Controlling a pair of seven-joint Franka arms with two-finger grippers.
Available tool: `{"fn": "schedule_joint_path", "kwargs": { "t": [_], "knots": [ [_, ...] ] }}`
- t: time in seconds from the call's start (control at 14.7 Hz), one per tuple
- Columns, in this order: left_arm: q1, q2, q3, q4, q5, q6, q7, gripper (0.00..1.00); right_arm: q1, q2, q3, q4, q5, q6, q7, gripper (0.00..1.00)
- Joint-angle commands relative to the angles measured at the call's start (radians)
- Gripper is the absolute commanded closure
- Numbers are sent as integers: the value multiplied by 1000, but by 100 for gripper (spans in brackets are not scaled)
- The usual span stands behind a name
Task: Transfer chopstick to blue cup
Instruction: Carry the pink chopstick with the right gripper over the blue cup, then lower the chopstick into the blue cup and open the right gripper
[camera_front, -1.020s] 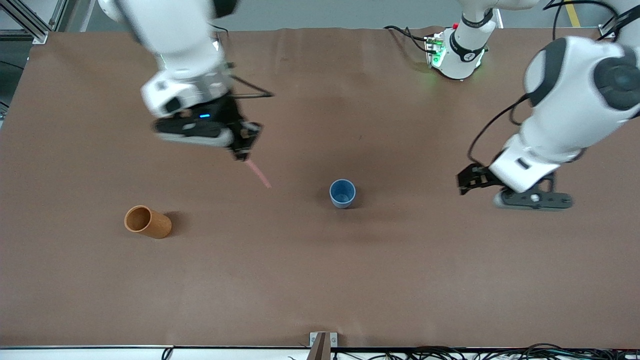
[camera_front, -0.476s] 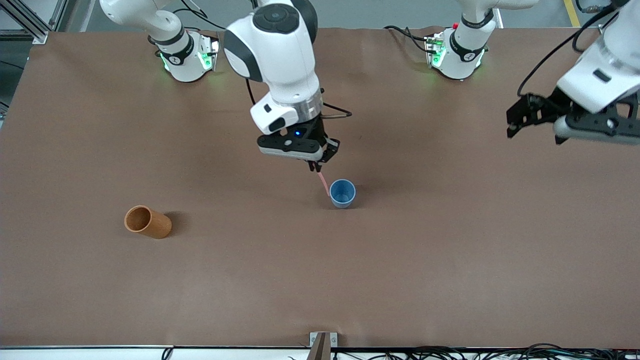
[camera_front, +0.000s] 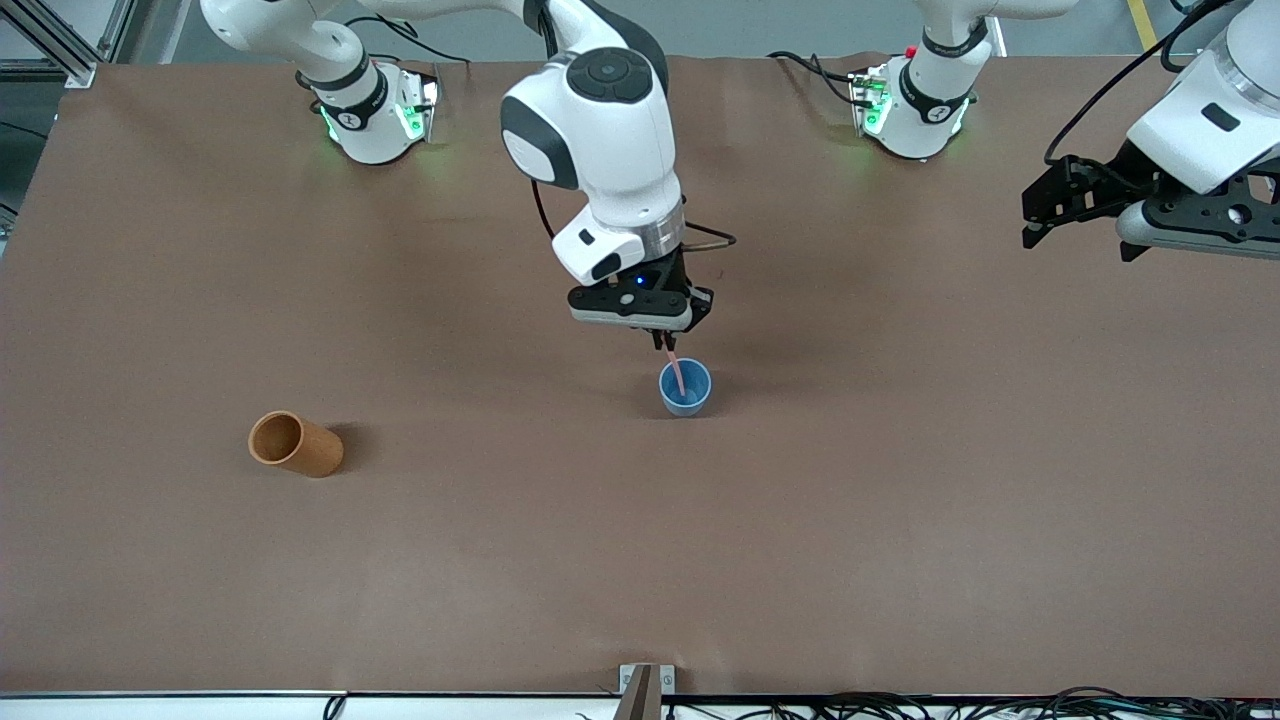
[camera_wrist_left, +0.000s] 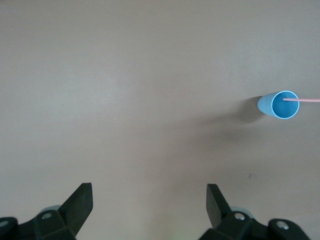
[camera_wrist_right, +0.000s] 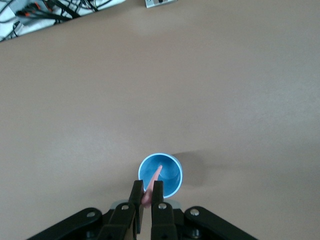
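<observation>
Right claw (camera_front: 664, 342) pinching chopstick (camera_front: 678, 375) — tip inside blue cup (camera_front: 686, 398) (left claw (camera_wrist_left: 148, 202) spread).

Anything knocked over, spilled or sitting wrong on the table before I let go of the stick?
Nothing stands out. The blue cup stands upright with the chopstick tip inside it, held shut in the right gripper above. The orange-brown cup stands upright toward the right arm's end. The left gripper waits open.

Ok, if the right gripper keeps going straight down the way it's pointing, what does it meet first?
Most likely the blue cup. The right gripper is shut on the chopstick, whose lower end already sits inside the cup's mouth, so the stick would probably reach the cup's bottom first, though depth is unclear.
</observation>
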Motion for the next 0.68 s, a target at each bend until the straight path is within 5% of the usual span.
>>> {"fn": "schedule_joint_path", "kwargs": {
  "t": [0.0, 0.27, 0.34, 0.48, 0.61],
  "knots": [
    [10, 3, -4, 19, -4, -14, -3, 0, 22, 50, -10, 17, -34, 6, 22, 97],
    [15, 3, 4, 20, -13, -14, 18, 0, 20, 101, -9, 14, -82, 95, 15, 81],
    [24, 3, 4, 19, -13, -14, 17, 0, 20, 99, -9, 14, -77, 93, 15, 68],
    [24, 3, 2, 20, -13, -14, 7, 0, 20, 96, -9, 16, -79, 87, 16, 0],
    [24, 8, 2, 20, -13, -14, 4, 0, 9, 82, -10, 17, -70, 81, 12, 0]
  ]
}}
